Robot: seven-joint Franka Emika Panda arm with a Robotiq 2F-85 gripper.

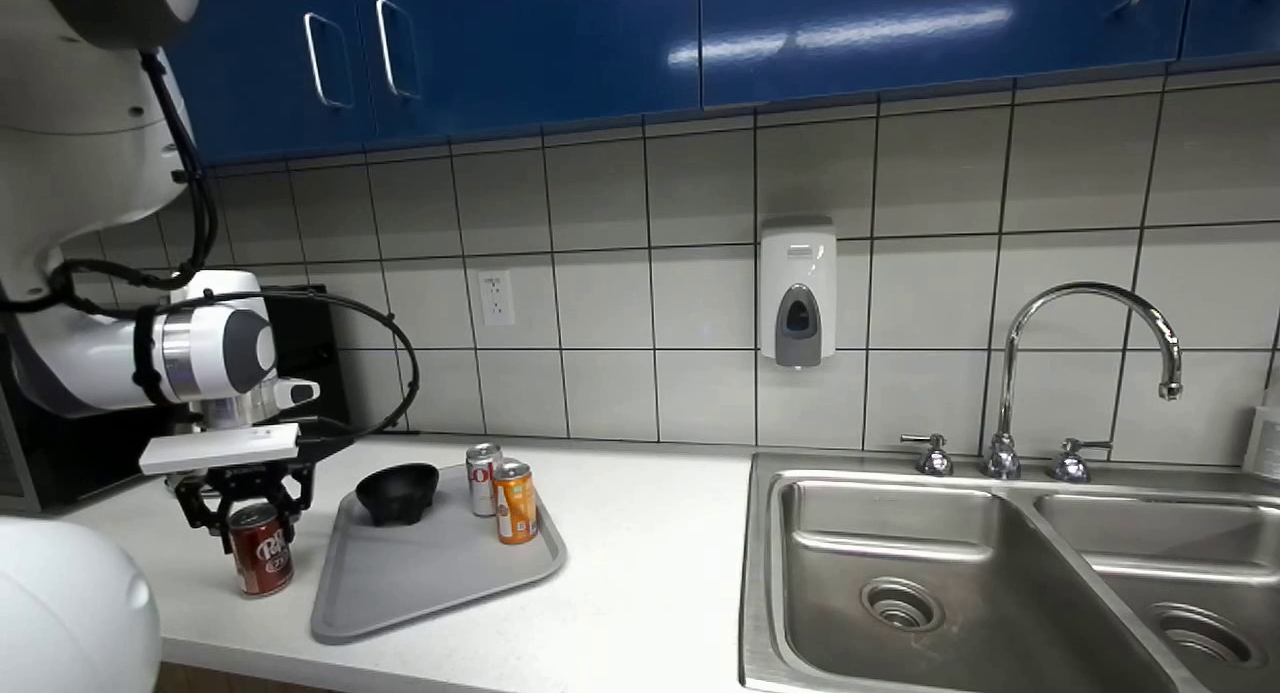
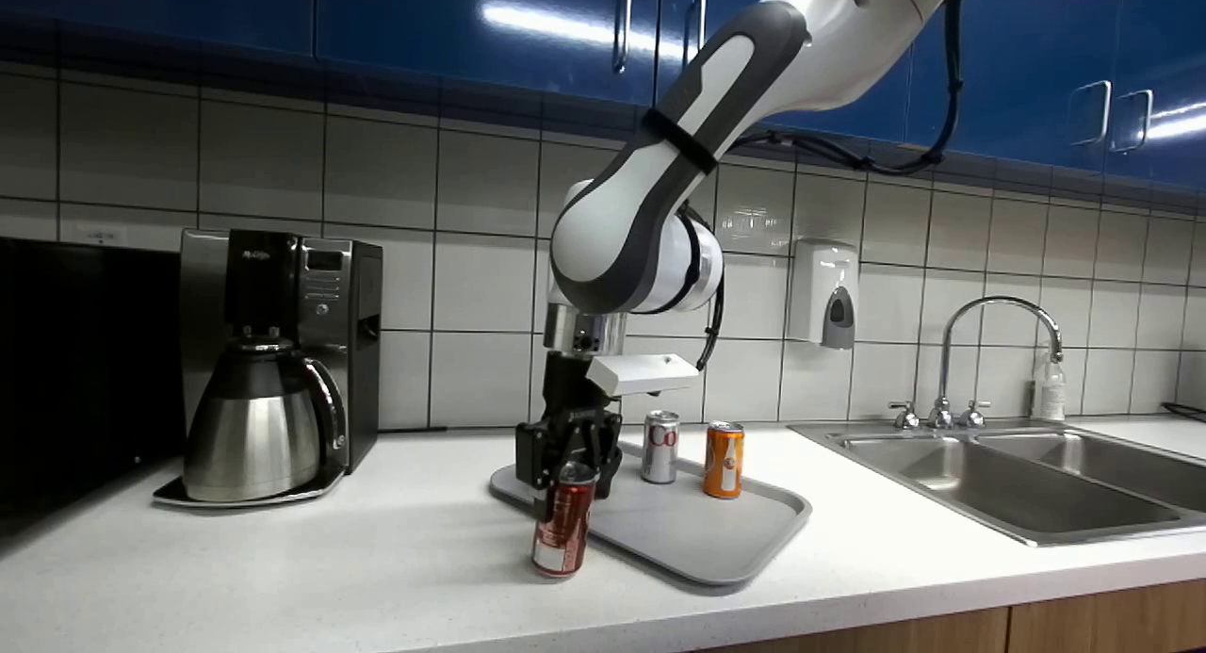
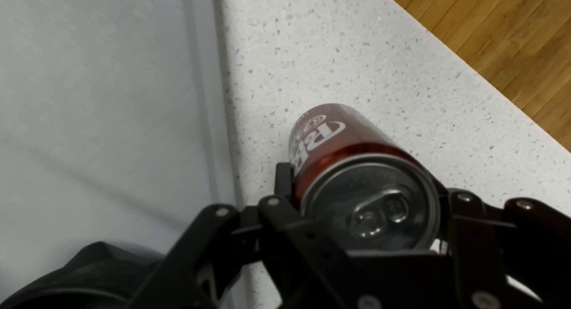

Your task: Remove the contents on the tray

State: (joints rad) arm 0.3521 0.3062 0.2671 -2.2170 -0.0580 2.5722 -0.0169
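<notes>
Hand (image 1: 258,535) grips one red can (image 1: 264,565) near front edge of table (image 1: 650,573); on tray (image 1: 430,583): one silver can (image 2: 660,452), one orange can (image 2: 724,462), one bowl (image 1: 398,493).

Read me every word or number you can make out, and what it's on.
"R": dark red can; preceding letter unclear.
"23": dark red can, beneath.
"Co": silver-white can.
Too small or blurred: finer can print, and any lettering on orange can, coffee maker, soap dispenser, wall outlet, bottle.
</notes>
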